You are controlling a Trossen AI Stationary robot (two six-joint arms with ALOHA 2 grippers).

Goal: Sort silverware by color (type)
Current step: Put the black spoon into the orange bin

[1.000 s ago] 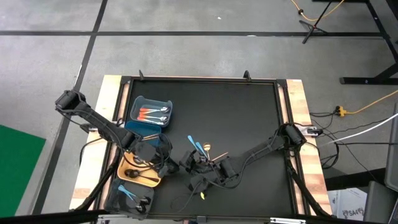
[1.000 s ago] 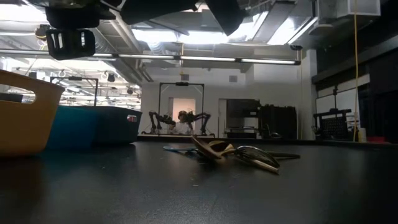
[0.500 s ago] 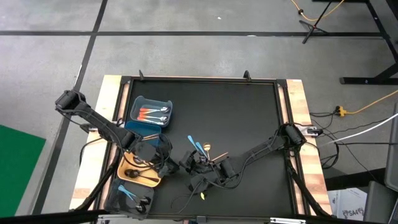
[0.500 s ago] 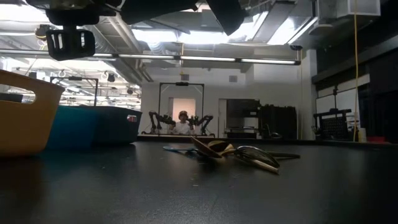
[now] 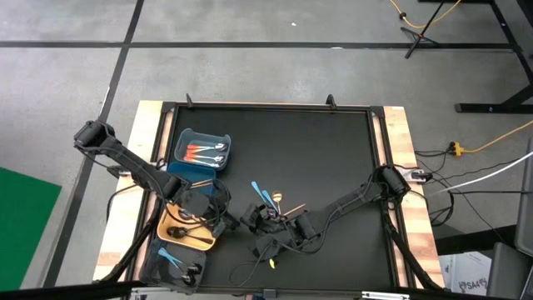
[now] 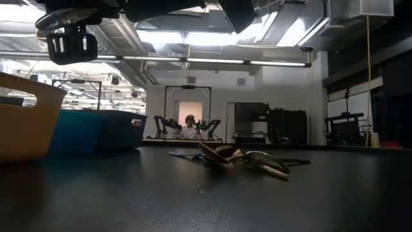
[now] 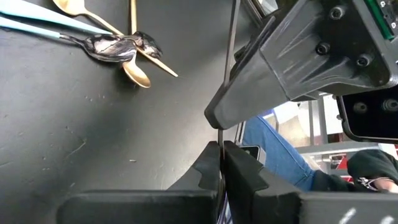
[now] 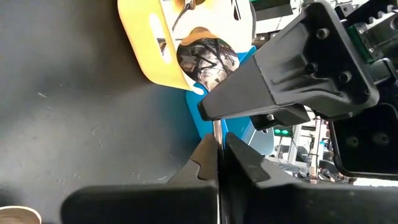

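Silverware lies in a small loose heap near the middle of the tabletop, toward its near edge: light blue and gold pieces crossing one another. From above, the blue bin at far left holds orange-handled pieces. The yellow bin nearer holds black ones, and the grey bin nearest holds light blue ones. The left hand hangs just right of the yellow bin, and the right hand is close beside it, at the heap's near side.

At tabletop height the heap shows as a low tangle of thin curved handles lying flat, with the bins far off to the left.

The left wrist view has that hand's fingers pressed together on a thin strip, probably a utensil seen edge-on, with the right hand's tip directly against it. Gold spoons, a light blue handle and a dark shiny spoon lie overlapped beyond.

The right wrist view mirrors this: fingers nipped on the same strip, the left hand tip to tip, the yellow bin behind.

As I judge it, the risk is a fumbled handover. The piece is thin and slick, so one hand releasing early, or both pulling, could drop or twist it.
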